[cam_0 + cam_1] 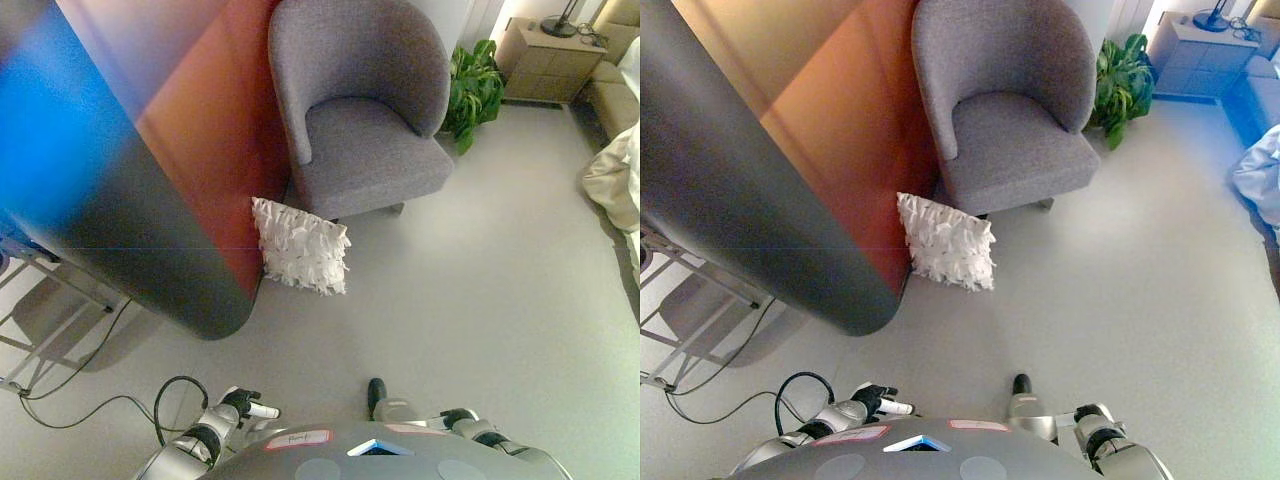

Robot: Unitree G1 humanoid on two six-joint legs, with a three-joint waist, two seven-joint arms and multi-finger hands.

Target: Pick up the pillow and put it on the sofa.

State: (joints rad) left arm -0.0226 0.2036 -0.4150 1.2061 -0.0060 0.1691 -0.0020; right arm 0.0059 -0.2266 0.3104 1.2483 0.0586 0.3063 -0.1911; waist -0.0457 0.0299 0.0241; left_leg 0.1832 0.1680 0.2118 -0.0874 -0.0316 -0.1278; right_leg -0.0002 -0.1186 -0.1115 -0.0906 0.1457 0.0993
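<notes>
The white ruffled fabric pillow (301, 246) leans on the floor beside the grey upholstered armchair (362, 105); left hand (243, 404) open, empty; right hand (1021, 398) unreadable; both should approach and clasp the pillow's sides.

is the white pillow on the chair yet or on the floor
On the floor: the pillow stands on edge, leaning by the grey armchair, whose seat is bare.

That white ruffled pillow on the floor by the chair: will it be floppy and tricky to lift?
Probably soft: the pillow leans slumped against the grey armchair, so it may sag when gripped. It looks light for its bulk. Its ruffled cover should give fingers purchase, not slip.
</notes>
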